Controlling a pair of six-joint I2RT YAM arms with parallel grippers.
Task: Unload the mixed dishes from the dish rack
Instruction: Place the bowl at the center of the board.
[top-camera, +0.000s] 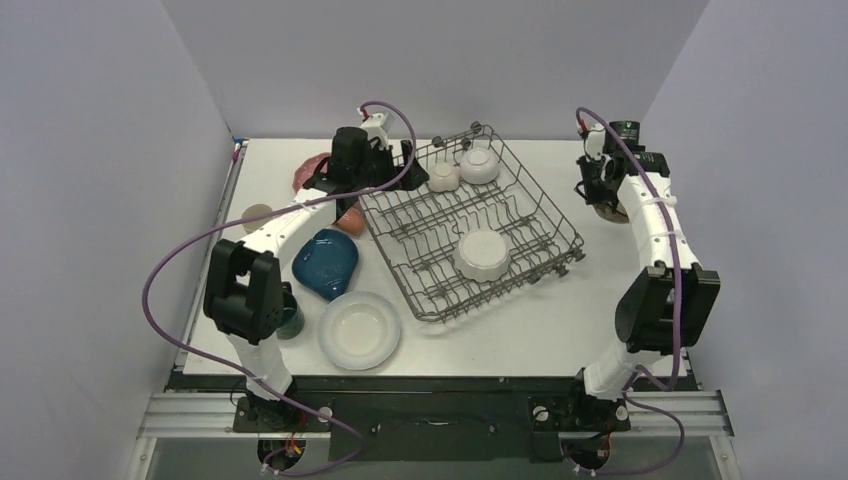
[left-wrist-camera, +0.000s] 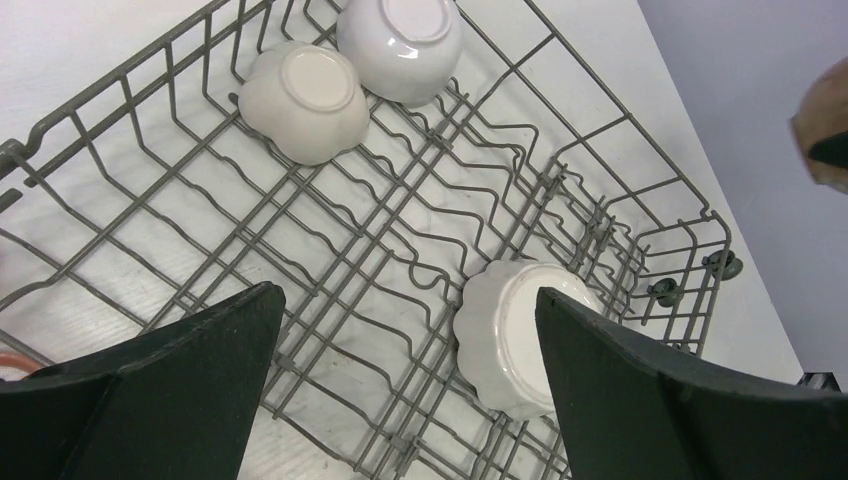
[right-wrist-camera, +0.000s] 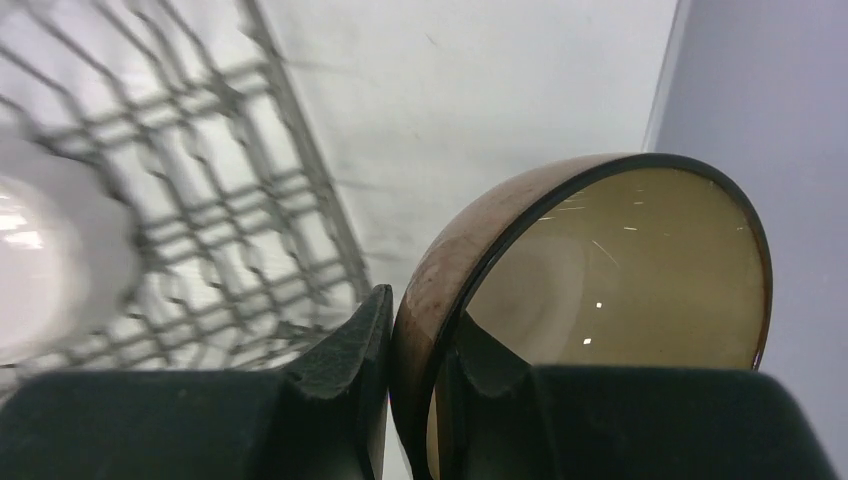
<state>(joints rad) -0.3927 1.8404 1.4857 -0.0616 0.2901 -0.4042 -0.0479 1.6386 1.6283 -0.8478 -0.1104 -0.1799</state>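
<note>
The brown bowl (right-wrist-camera: 600, 270) is pinched by its rim between the nearly closed fingers of the right gripper (right-wrist-camera: 415, 322). It is held just right of the dish rack (top-camera: 420, 235), probably to be set down there. Three white bowls (top-camera: 482, 254) lie upside down in the rack. The left gripper (left-wrist-camera: 407, 295) is spread wide and empty above the rack's left side, apparently readied for one of them.

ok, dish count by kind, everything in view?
White ceramic bowls in grey wire dish rack: 3
Brown glazed bowl in right gripper: 1
Plates, namely white round plate, pink plate, dark blue leaf-shaped dish: 3
Cups, namely orange cup, pale cup, dark green mug: 3
Total: 10
</note>
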